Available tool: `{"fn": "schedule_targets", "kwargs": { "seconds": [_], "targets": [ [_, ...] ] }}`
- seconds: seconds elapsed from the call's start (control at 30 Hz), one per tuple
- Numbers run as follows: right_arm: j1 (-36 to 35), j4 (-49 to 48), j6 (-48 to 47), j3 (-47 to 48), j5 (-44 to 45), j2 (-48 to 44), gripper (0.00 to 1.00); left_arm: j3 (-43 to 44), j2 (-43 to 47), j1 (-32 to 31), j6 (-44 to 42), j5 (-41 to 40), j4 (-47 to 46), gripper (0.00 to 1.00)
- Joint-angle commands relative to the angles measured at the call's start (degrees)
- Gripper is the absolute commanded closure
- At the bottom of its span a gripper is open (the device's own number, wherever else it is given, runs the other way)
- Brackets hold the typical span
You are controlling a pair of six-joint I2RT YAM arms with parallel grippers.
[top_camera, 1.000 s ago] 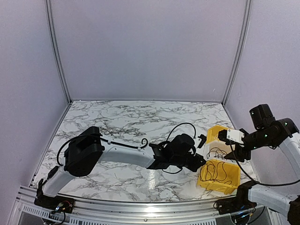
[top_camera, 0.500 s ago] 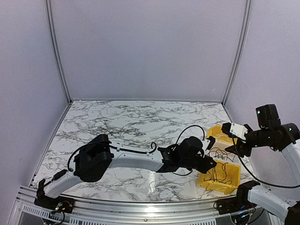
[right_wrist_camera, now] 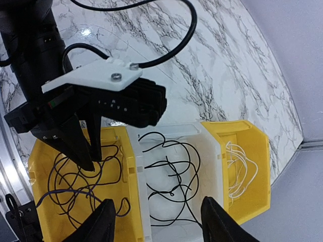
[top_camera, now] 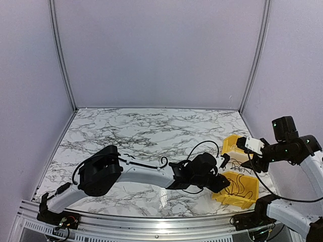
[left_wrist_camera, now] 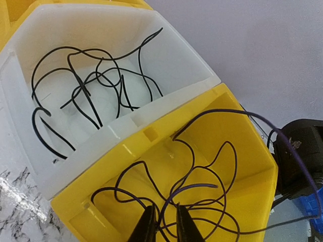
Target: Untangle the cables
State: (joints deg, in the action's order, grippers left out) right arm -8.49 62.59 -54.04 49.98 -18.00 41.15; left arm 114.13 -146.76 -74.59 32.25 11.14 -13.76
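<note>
Left jaws stand narrowly parted astride one strand of hair-thin black cables (left_wrist_camera: 202,187), looped in a glossy yellow plastic bin (left_wrist_camera: 252,146) at four o'clock on the marble desk (top_camera: 141,131); right jaws gape empty.

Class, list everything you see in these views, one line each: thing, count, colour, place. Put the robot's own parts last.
near bin: one, yellow, table's right side
middle bin: one, white, between the yellow bins
far bin: one, yellow, beyond middle bin
black cables: several, black, in middle bin
dark cables: several, purplish-black, in near bin
white cables: few, white, in far bin
table: one, grey-veined marble, under bins
left hand: one, black, slightly open, over near bin
right hand: one, black, open, above bins
</note>
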Motion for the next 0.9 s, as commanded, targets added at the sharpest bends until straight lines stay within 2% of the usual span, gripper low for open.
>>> {"fn": "schedule_targets", "kwargs": {
  "seconds": [0.0, 0.2, 0.6, 0.7, 0.87],
  "targets": [
    [0.4, 6.8, -5.2, 1.2, -3.9, -1.1, 0.42, -4.3, 7.8, 0.4, -3.4, -2.9, 0.6, 0.8],
    [0.4, 7.8, -9.8, -3.0, 0.6, -1.7, 0.41, -10.4, 13.9, 1.1, -5.0, -6.1, 0.7, 0.69],
    [0.4, 2.9, -10.6, -7.2, 0.3, 1.8, 0.42, -25.7, 25.9, 4.3, -4.2, -8.3, 0.7, 0.63],
    [0.4, 2.2, -9.3, -5.9, -1.5, 1.9, 0.43, -31.8, 32.6, 6.3, -3.6, -15.8, 5.5, 0.61],
    [0.4, -3.4, -1.6, -1.7, -10.7, 3.2, 0.43, -42.8, 44.1, 10.9, -3.0, -31.7, 18.6, 0.57]
  ]
}}
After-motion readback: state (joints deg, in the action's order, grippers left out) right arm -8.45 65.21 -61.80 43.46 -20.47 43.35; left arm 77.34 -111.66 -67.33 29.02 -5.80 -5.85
